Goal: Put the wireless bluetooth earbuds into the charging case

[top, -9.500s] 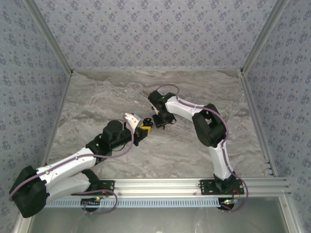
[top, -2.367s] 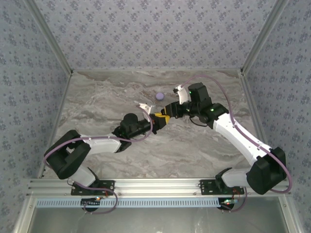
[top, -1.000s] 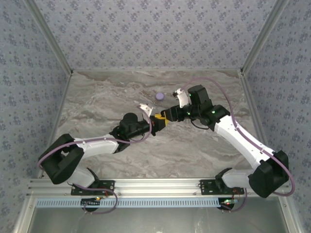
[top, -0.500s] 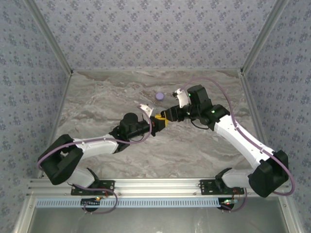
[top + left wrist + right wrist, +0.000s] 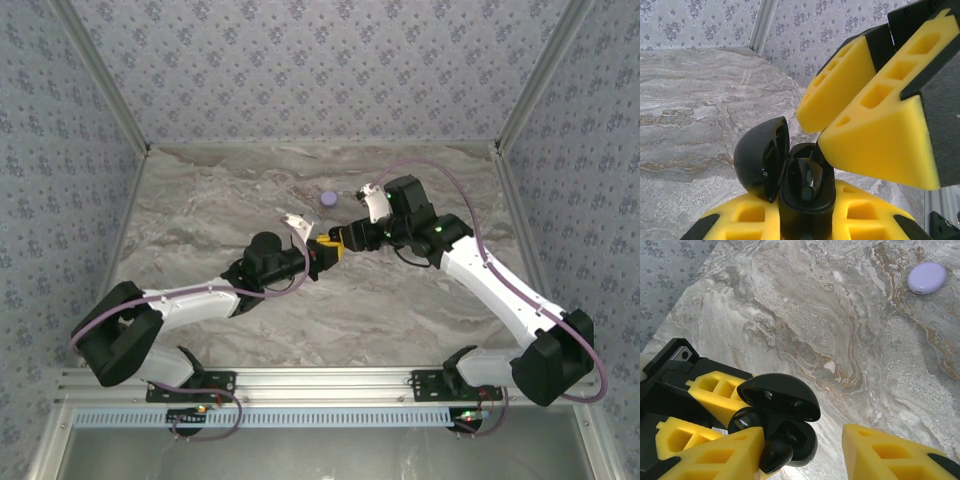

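My left fingers clamp the black charging case (lid flipped open); my right fingers stand parted around it.

We identify the setting as a robotics laboratory test cell. We note a marble-patterned table boxed in on three sides by walls lined with floral-print sheet, with aluminium corner posts at the seams. We also note a slotted aluminium rail along the near edge, carrying two bolted arm bases and routed purple cables.
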Robot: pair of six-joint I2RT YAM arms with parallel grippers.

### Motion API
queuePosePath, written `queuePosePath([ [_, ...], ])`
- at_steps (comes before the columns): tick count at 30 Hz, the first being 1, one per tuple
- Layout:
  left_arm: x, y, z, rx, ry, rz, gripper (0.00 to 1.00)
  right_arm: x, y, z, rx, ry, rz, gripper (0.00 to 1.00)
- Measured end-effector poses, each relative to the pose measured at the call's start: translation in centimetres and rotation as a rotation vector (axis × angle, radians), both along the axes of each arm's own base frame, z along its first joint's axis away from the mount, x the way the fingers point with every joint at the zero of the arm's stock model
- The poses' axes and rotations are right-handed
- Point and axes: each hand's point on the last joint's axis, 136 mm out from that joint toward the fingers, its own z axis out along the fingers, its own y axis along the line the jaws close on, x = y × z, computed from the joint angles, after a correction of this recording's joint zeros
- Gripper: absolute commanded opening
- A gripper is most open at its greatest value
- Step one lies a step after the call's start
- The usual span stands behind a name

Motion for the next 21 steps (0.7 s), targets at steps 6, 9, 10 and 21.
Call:
queuePosePath([
  [6,0.1,0.1,-0.3,0.013,0.005,0.011,0.07,0.2,-0.3,-0.2,-0.021,-0.007,-0.017,0.46],
  [9,0.1,0.2,-0.5,0.02,0.011,0.011,0.07,0.4,-0.6,-0.3,-0.035,-0.01,-0.031,0.46],
  [10,0.1,0.2,-0.6,0.021,0.012,0.011,0.07,0.4,-0.7,-0.4,-0.039,-0.01,-0.034,0.46],
  [21,0.1,0.2,-0.5,0.028,0.0,0.009,0.07,0.9,-1.4,-0.9,-0.079,-0.016,-0.072,0.44],
])
